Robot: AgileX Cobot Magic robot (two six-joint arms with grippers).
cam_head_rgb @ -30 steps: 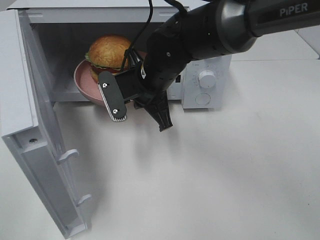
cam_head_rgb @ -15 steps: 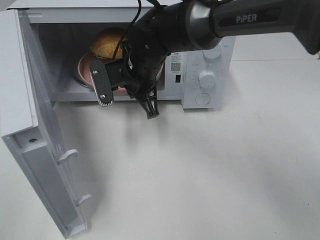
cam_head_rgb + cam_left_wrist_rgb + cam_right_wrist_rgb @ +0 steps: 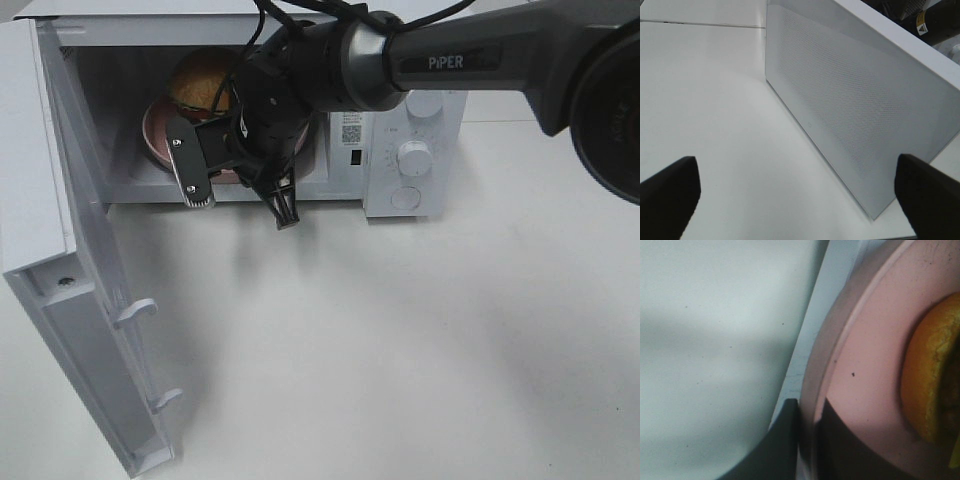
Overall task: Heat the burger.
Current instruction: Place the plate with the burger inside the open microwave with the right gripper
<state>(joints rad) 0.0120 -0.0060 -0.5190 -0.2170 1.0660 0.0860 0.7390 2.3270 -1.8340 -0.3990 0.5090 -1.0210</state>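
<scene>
Your right hand (image 3: 810, 412), clamped on the plate (image 3: 865, 365) rim, holds the burger (image 3: 192, 85) inside the microwave (image 3: 420, 130). Releasing, shutting the door (image 3: 60, 250) and starting remain. Your left hand (image 3: 797, 200) gapes, empty.

Plain white table (image 3: 420, 350), and sitting right on it is the white microwave (image 3: 415, 150). The table stretches out in front of the microwave and to its right. The open door (image 3: 60, 290) sticks out at the microwave's left-front, probably just above the surface.

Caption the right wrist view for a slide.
Right end effector grips the rim of the plate, which carries the burger.
</scene>
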